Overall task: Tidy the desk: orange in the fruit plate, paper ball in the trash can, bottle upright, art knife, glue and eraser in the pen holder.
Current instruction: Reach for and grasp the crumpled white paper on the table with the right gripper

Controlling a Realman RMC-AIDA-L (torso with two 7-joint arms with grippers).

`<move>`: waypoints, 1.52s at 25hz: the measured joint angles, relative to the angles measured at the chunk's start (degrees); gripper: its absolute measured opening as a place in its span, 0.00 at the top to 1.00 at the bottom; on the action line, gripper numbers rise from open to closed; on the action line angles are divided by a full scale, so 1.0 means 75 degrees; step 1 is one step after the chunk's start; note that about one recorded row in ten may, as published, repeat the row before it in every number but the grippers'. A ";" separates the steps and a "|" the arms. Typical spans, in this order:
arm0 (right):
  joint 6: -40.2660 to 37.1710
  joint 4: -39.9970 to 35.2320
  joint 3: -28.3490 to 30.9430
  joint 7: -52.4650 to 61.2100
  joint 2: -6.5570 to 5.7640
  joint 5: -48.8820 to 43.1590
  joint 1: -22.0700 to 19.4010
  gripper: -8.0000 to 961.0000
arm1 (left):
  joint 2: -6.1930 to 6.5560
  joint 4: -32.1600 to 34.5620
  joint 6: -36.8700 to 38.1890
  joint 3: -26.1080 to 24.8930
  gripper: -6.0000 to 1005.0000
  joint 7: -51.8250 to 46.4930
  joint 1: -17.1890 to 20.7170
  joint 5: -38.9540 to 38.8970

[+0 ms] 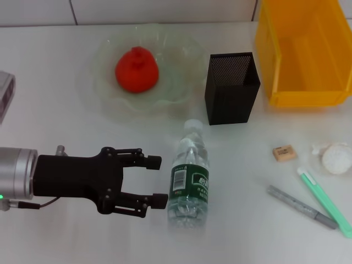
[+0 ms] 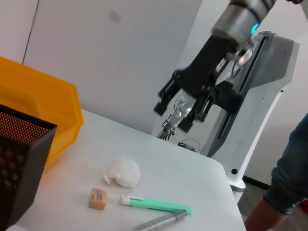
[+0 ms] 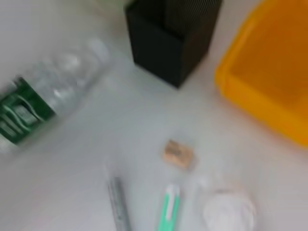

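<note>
left black two-finger gripper (image 1: 159, 181): spread wide, empty | beside lying clear plastic green-labelled water bottle (image 1: 190, 179) | right gripper (image 2: 180, 113): fingers unclear

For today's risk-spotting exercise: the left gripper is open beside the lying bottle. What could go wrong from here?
1. The bottle lies on its round side, so the open left gripper might nudge it and roll it toward the grey pen-like tool and green tool.
2. Tipping it upright could swing its cap toward the pen holder or fruit plate nearby.
</note>
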 joint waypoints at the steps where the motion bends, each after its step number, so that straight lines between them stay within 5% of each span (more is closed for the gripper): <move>1: 0.0226 0.0305 -0.0206 0.0102 0.0007 -0.0213 -0.0069 0.15 | 0.0004 -0.0068 -0.0013 0.0000 0.16 -0.0001 -0.0037 0.0007; 13: 0.2760 0.2544 -0.0948 0.0381 0.0006 -0.0692 -0.0566 0.15 | -0.0002 -0.0335 -0.0361 0.0029 0.17 -0.0009 -0.0160 0.0078; 38: 0.4116 0.4367 -0.1363 0.0226 -0.0015 -0.0422 -0.0033 0.25 | -0.0005 -0.0580 -0.0482 0.0083 0.17 0.0062 -0.0218 0.0189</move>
